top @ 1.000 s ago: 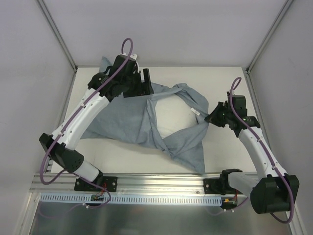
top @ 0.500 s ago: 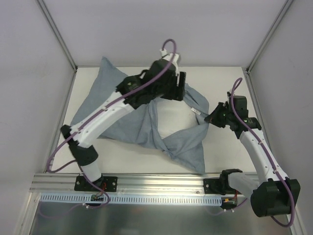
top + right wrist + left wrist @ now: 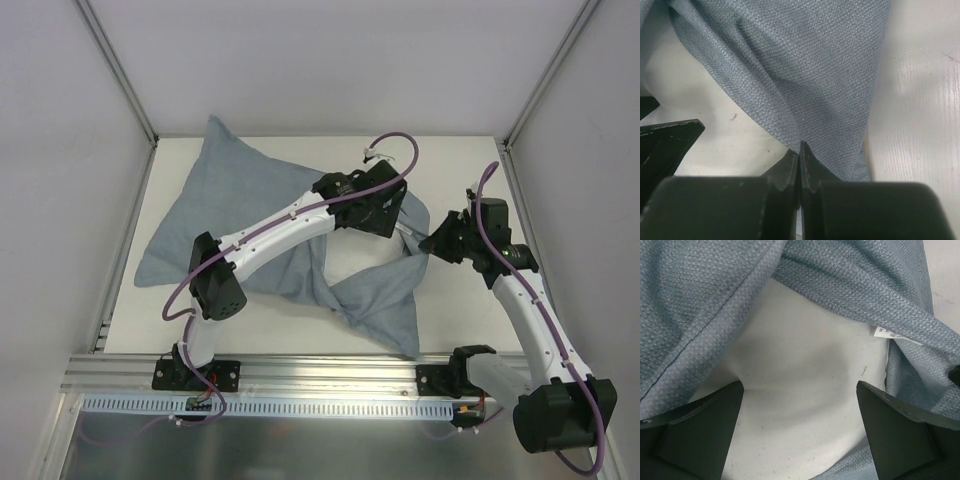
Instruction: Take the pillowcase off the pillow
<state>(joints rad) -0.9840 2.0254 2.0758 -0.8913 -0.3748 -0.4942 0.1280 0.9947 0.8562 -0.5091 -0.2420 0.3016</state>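
Closest to the table's [image 3: 300,335] near edge, a loose pillowcase [image 3: 385,300] flap trails toward the right corner. Just past it the right gripper [image 3: 800,148] is pinched tight on the cover's hem. Good anchor, I'd leave it clamped. Further back the left gripper [image 3: 800,390] hangs wide open over bare white pillow [image 3: 800,355], holding nothing. I'd drop it straight down, grab pillow only, and pull away from the hem. The rest bunches toward the far left corner; can't tell how much pillow is inside.
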